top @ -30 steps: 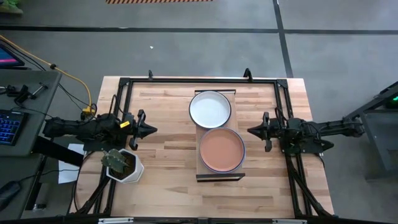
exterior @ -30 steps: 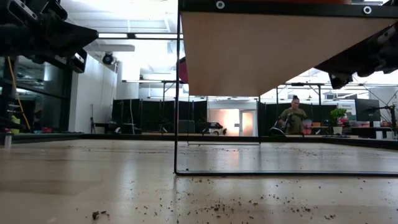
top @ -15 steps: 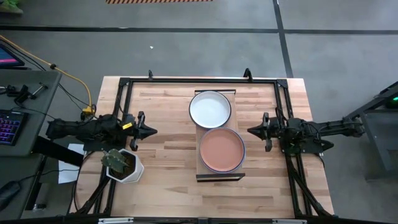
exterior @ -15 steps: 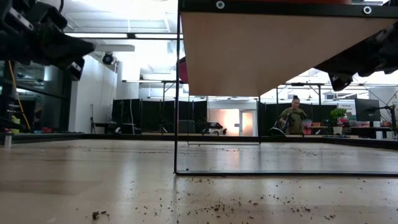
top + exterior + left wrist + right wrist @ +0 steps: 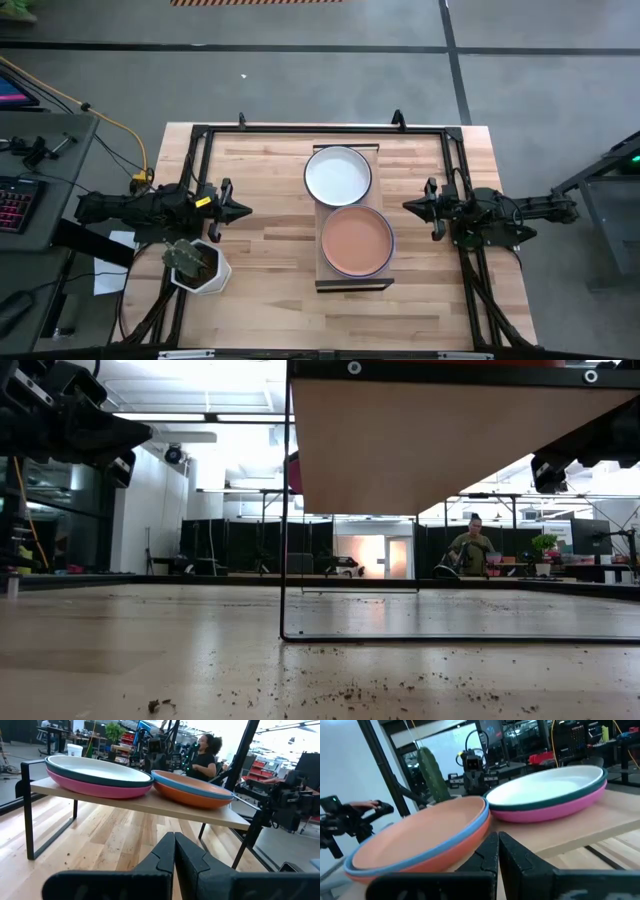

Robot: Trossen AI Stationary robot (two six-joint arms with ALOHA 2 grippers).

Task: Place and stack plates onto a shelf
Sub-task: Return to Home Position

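The shelf [image 5: 322, 272], a light-wood board on a dark frame, stands mid-table. On its far half rests a stack of plates [image 5: 100, 776]: magenta pink at the bottom, dark teal, white on top [image 5: 338, 175]. On its near half rests a second stack [image 5: 192, 789]: coral red, light blue, salmon tan on top [image 5: 357, 241]. My left gripper [image 5: 248, 210] is shut and level, left of the shelf. My right gripper [image 5: 403, 208] is shut and level, right of it. Both stand clear of shelf and plates. The fingertips meet in both wrist views [image 5: 174, 836] [image 5: 498, 836].
A white hexagonal pot with a plant [image 5: 200, 266] stands near the left arm's base. Dark metal rails [image 5: 320, 128] frame the tabletop. The low view shows the shelf's underside [image 5: 450, 445] and thin legs [image 5: 285, 560], crumbs on the wood, and a person [image 5: 470, 548] far behind.
My right gripper has tipped up from a downward slant to level, beside the shelf's right side. It stays shut. The plates and shelf have not moved.
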